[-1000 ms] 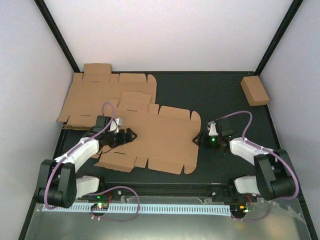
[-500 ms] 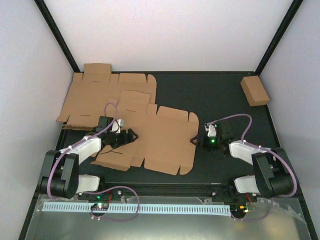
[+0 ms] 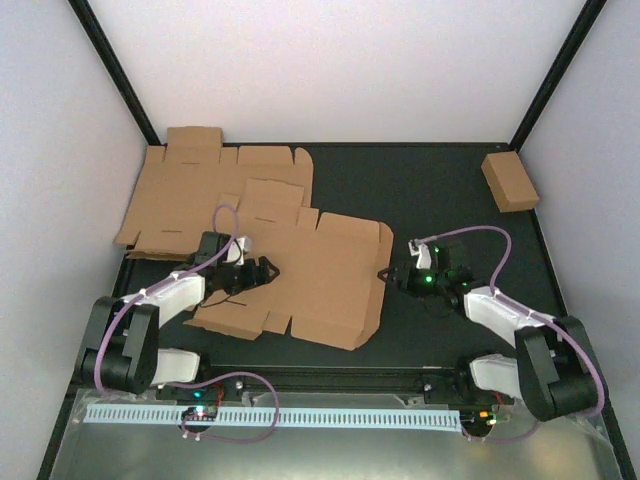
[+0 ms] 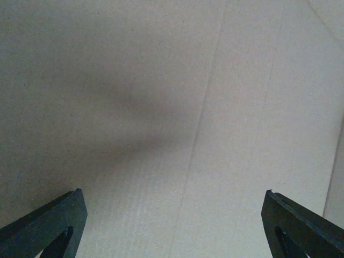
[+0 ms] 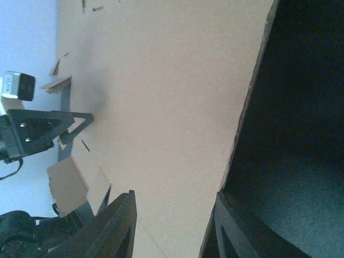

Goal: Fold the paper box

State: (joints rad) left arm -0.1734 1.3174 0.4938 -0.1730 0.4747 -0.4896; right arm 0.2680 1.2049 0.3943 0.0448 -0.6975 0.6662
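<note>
The paper box (image 3: 320,280) lies unfolded in the middle of the table as a flat brown die-cut sheet. My left gripper (image 3: 265,270) hovers low over its left half, open. In the left wrist view cardboard (image 4: 188,107) fills the frame and the gripper (image 4: 174,220) holds nothing. My right gripper (image 3: 385,272) is at the sheet's right edge, rolled on its side. In the right wrist view that edge panel (image 5: 177,107) passes between the right gripper's (image 5: 172,226) half-spread jaws. One finger is over the cardboard and the other is on the table side of it.
A second flat cardboard sheet (image 3: 205,190) lies at the back left, partly under the first. A small closed brown box (image 3: 510,182) sits at the back right corner. Black frame posts stand at both back corners. The dark table (image 3: 440,200) shows between the sheet and the small box.
My right gripper moved left onto the sheet's right edge and its jaws narrowed. The sheet's right edge shifted left and lifted slightly. The left gripper stayed open over the sheet.
</note>
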